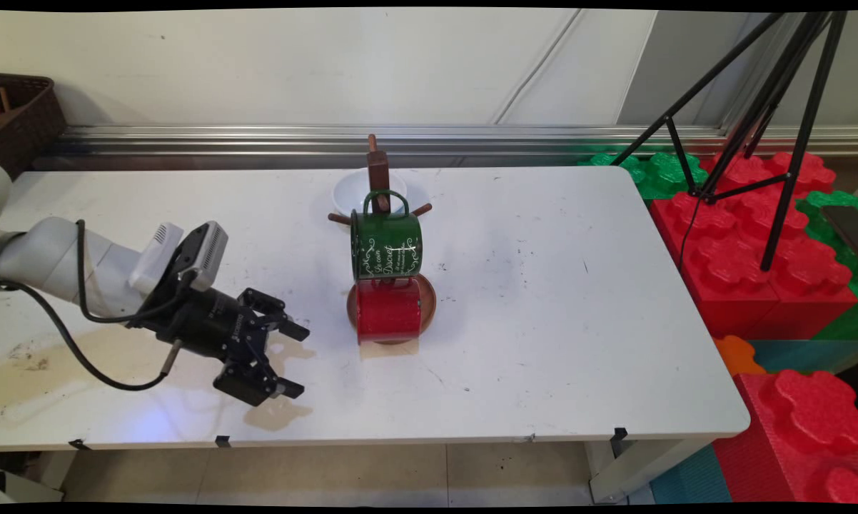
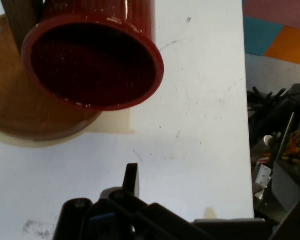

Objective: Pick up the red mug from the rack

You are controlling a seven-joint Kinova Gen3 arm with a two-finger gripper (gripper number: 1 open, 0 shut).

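A wooden mug tree [image 1: 377,170] stands mid-table on a round wooden base [image 1: 427,303]. On it hangs a green mug [image 1: 386,246] with white lettering, and below that a red mug [image 1: 388,311]. My black gripper [image 1: 294,360] hovers low over the table, left of the red mug and pointing toward it. It is open with nothing between its fingers. In the hand view the red mug's dark mouth [image 2: 92,62] faces me over the wooden base [image 2: 35,117], and one fingertip [image 2: 131,179] shows at the bottom.
A white bowl [image 1: 349,193] sits behind the mug tree. A brown wicker basket [image 1: 22,118] is at the far left. Red and green foam blocks [image 1: 757,257] and a black tripod [image 1: 771,128] stand off the table's right end. A brownish stain [image 1: 29,364] marks the table's left.
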